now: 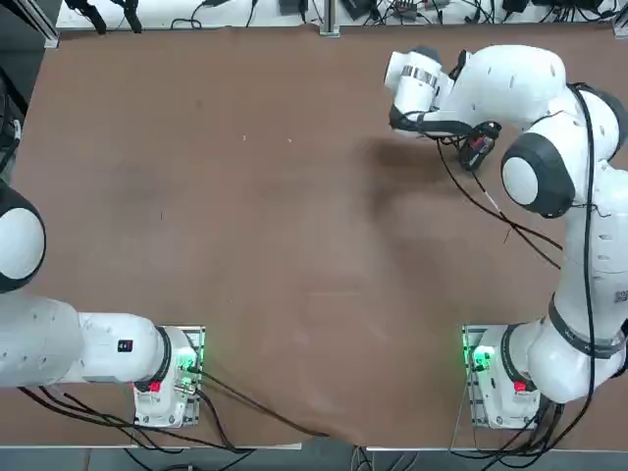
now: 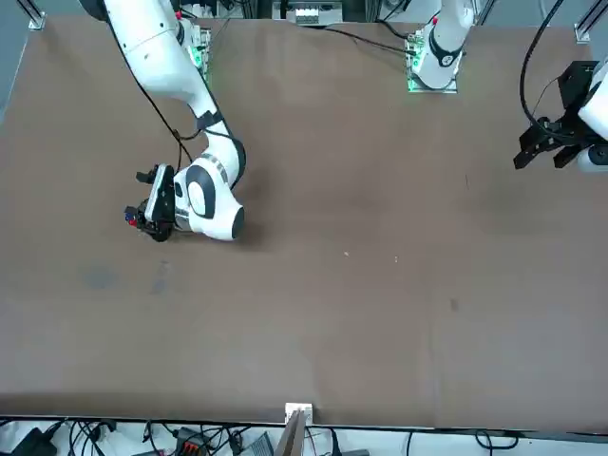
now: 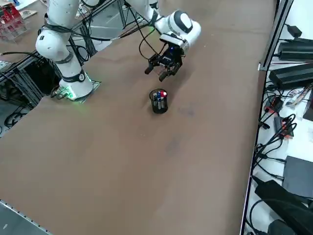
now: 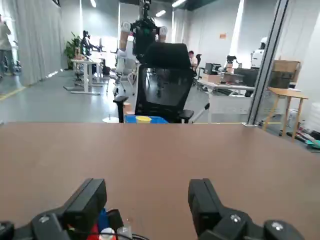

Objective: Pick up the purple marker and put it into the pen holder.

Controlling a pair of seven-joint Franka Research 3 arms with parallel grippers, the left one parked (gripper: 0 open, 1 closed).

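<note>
The pen holder (image 3: 159, 103) is a small black round cup holding red and blue pens, standing on the brown table. A purple-blue stick (image 3: 157, 100) stands upright in it among the others; I cannot tell it apart as the purple marker for certain. My right gripper (image 3: 157, 73) hangs just above and behind the cup, open, with nothing between its fingers. In the right wrist view the gripper (image 4: 147, 192) is spread wide, and blue and red pen tops (image 4: 102, 221) show beside one finger (image 4: 90, 197). From the front, the gripper (image 2: 142, 204) covers most of the pen holder (image 2: 130, 217).
The bare brown table (image 1: 245, 245) stretches wide around the cup. The right arm's elbow and cable (image 1: 535, 167) overhang the far right part of the table. Cables and power bricks (image 3: 293, 73) lie beyond the table's edge.
</note>
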